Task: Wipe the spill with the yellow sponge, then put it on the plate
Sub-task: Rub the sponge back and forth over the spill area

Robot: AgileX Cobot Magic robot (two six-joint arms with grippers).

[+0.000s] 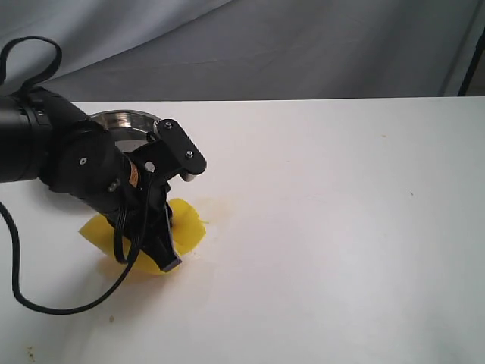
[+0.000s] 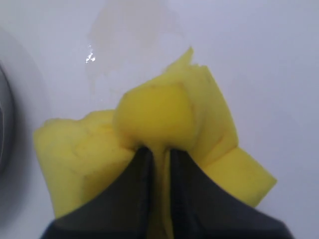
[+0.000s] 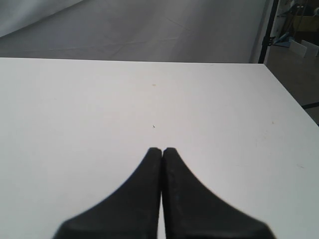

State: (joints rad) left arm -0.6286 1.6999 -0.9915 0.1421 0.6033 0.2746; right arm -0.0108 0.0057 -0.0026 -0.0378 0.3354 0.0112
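Note:
The yellow sponge (image 1: 184, 227) lies squashed on the white table, pinched in the middle by my left gripper (image 1: 168, 254), which is shut on it. In the left wrist view the yellow sponge (image 2: 164, 119) bulges up between the black fingers (image 2: 139, 164). The spill shows only as a faint tan stain (image 2: 124, 35) on the table beyond the sponge, and as a pale mark (image 1: 220, 208) in the exterior view. The steel plate (image 1: 121, 121) sits behind the left arm, mostly hidden by it; its rim (image 2: 5, 124) shows at the frame edge. My right gripper (image 3: 162, 149) is shut and holds nothing.
A grey cloth backdrop (image 1: 265, 45) hangs behind the table's far edge. A black cable (image 1: 45, 303) loops from the left arm over the table's near left part. The table's right edge (image 3: 286, 89) shows in the right wrist view.

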